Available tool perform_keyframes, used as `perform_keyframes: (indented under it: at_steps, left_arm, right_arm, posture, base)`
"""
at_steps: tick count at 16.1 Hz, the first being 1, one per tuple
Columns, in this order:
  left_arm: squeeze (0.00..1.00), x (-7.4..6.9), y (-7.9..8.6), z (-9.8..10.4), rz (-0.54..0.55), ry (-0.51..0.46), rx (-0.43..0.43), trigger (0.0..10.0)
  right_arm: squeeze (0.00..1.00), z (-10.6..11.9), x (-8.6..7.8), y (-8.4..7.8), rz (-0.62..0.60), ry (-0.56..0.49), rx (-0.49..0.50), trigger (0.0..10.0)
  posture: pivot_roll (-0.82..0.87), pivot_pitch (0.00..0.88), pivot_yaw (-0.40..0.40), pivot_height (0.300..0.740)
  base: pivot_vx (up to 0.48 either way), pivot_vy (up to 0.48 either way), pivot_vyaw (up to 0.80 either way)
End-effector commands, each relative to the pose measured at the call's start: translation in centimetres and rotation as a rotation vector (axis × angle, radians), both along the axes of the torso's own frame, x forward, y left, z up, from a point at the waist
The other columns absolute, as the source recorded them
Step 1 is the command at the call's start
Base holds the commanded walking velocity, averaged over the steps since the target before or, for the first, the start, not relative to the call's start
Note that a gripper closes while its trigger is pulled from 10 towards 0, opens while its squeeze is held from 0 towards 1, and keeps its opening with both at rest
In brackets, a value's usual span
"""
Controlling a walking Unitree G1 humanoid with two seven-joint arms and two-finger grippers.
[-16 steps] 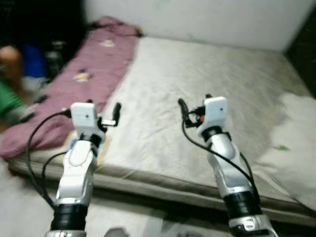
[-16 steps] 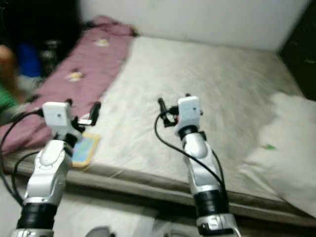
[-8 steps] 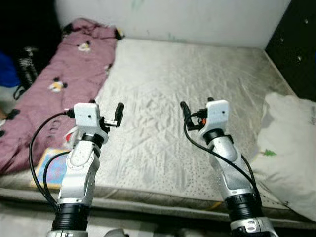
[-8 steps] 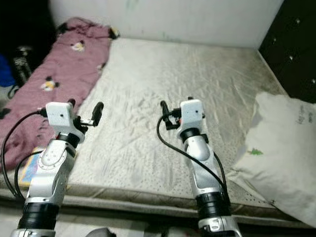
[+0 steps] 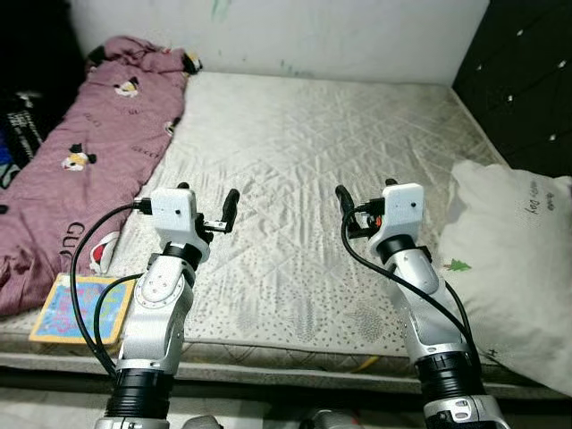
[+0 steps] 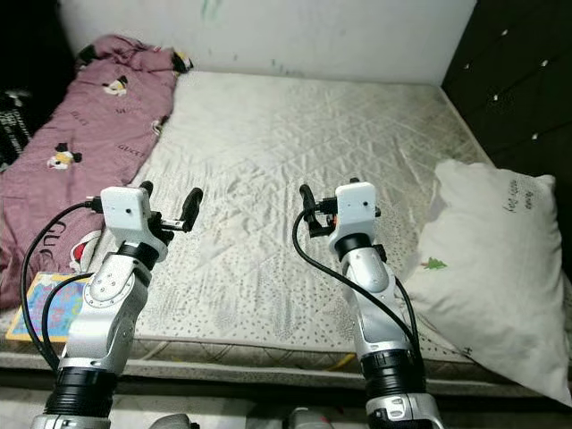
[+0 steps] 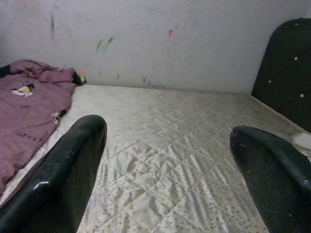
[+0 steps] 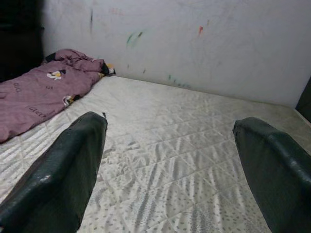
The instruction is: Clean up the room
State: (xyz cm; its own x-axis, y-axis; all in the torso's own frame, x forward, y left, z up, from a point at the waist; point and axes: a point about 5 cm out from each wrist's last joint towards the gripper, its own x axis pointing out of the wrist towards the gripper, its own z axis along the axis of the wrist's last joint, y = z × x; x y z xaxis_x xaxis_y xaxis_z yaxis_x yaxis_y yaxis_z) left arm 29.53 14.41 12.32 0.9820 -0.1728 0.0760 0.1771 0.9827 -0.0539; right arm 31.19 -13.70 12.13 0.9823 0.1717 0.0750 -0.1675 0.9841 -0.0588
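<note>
A crumpled purple blanket [image 5: 85,152] with cartoon prints lies along the left side of a bare quilted mattress [image 5: 304,134]. At the right edge, a white pillow [image 5: 514,259] leans half off the mattress. A colourful flat book [image 5: 80,307] rests on the near left corner. Both arms are raised in front of me over the near part of the mattress. My left gripper [image 5: 210,213] is open and holds nothing, and my right gripper [image 5: 362,201] is likewise open. In the wrist views the left fingers [image 7: 63,174] and the right fingers [image 8: 63,170] stand wide apart above the mattress.
A white wall [image 5: 295,31] with paint marks closes off the far side. A dark padded headboard [image 5: 527,80] stands at the right. Dark clutter [image 5: 18,134] sits beyond the blanket at the left. The mattress's front edge [image 5: 295,362] is just below my arms.
The camera has swung right and sharpened: more of the pillow and headboard has come into view, the dark area at the left has partly slid out. Both arms keep their raised pose.
</note>
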Motion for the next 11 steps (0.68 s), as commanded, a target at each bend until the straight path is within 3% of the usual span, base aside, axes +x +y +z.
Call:
perform_keyframes:
  at_steps: [1, 11]
  left_arm:
    - [0.0, 0.01, 0.11, -0.01, 0.006, 0.003, 0.009, 10.0]
    - [0.0, 0.13, 0.13, 0.11, 0.011, 0.001, 0.005, 10.0]
  right_arm:
    - [0.0, 0.25, 0.13, -0.15, -0.003, -0.009, -0.001, 10.0]
    - [0.0, 0.31, 0.28, -0.19, -0.009, -0.008, 0.002, 10.0]
  posture:
    - [-0.01, 0.0, -0.03, 0.74]
    - [-0.01, 0.0, -0.031, 0.74]
  base:
    - [0.0, -0.326, 0.0]
    - [0.0, -0.328, 0.0]
